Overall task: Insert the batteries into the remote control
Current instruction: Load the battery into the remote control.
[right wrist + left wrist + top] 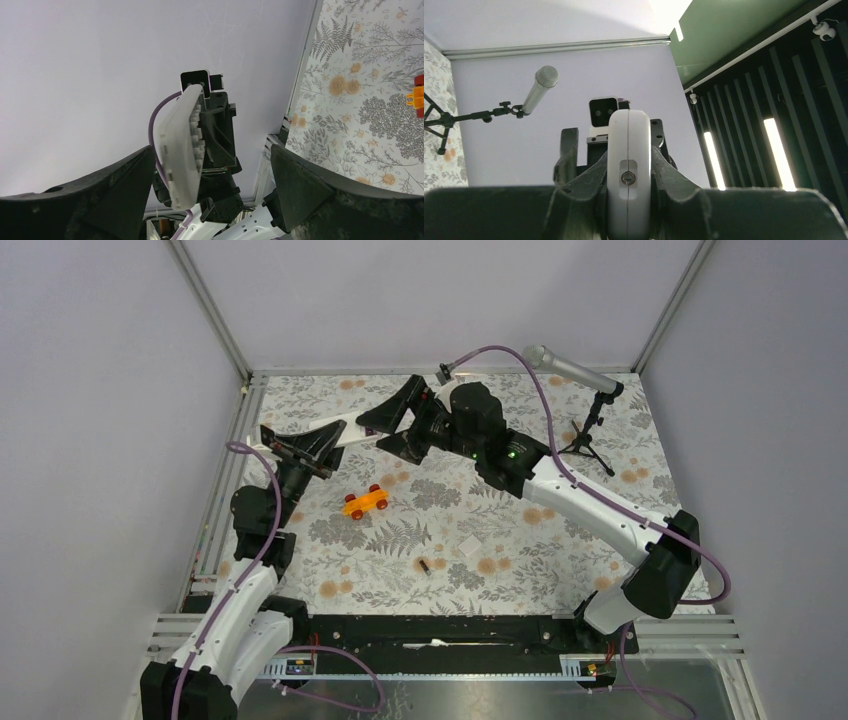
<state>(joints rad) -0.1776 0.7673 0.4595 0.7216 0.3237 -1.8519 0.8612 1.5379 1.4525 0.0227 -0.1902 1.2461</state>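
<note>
The remote control (352, 430) is a white handset held up in the air over the far left of the table. My left gripper (312, 446) is shut on its near end. In the left wrist view the remote control (628, 150) stands end-on between my left gripper's (628, 172) two dark fingers. My right gripper (388, 428) is open around the handset's far end. In the right wrist view the remote control (181, 145) shows its button side between the spread fingers of my right gripper (210, 190), touching neither. A dark battery (424, 565) lies on the mat near the front.
An orange toy car (366, 502) sits on the floral mat below the grippers. A small flat white square piece (470, 550) lies right of the battery. A microphone on a stand (580, 375) is at the back right. Frame posts and walls ring the table.
</note>
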